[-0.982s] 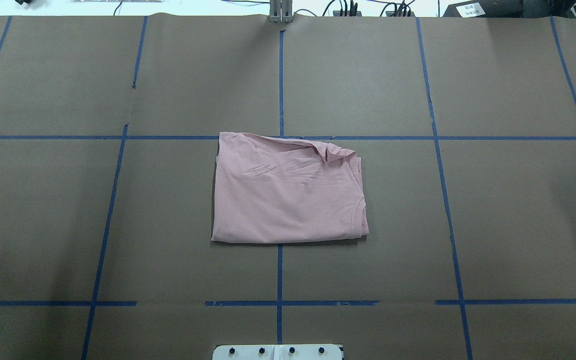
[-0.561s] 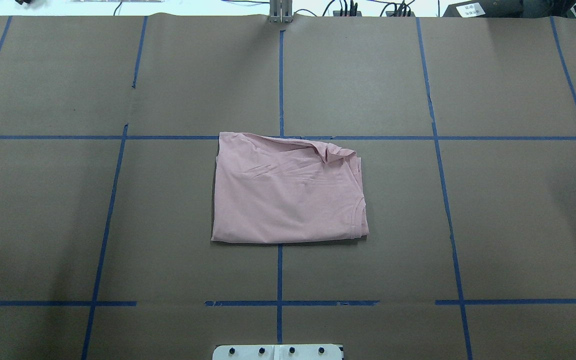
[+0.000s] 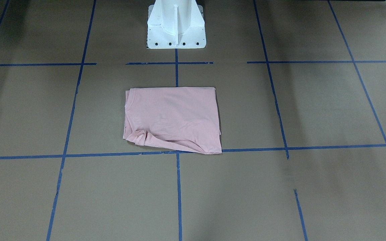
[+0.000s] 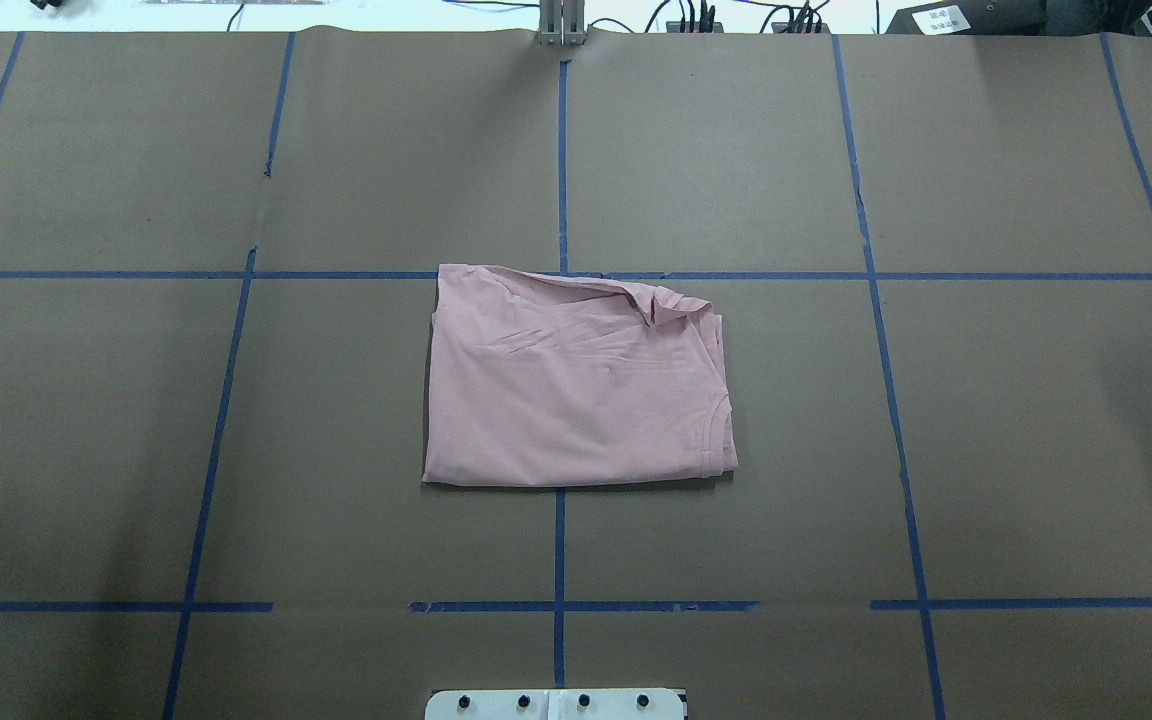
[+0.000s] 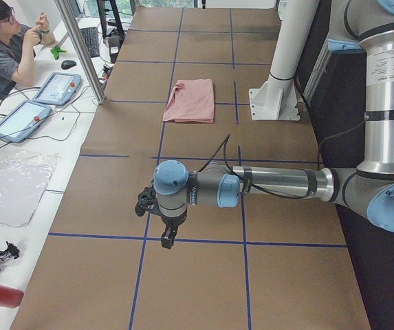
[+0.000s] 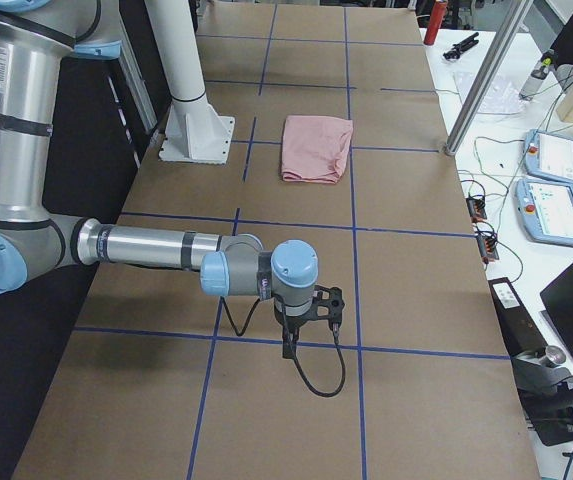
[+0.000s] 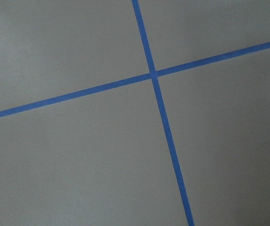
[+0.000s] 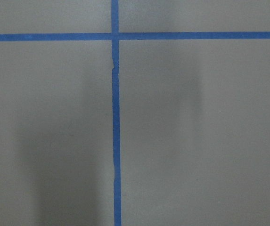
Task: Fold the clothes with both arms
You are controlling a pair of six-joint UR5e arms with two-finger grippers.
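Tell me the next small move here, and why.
Probably bring the right gripper in toward the T-shirt to flatten its bunched far-right corner. The shirt otherwise lies as a neat folded rectangle, and that gripper hangs over the table well away from it, holding nothing.

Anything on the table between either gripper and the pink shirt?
Nothing visible. Only brown paper table cover and blue tape lines lie between the folded pale pink T-shirt and the black left gripper or right gripper.
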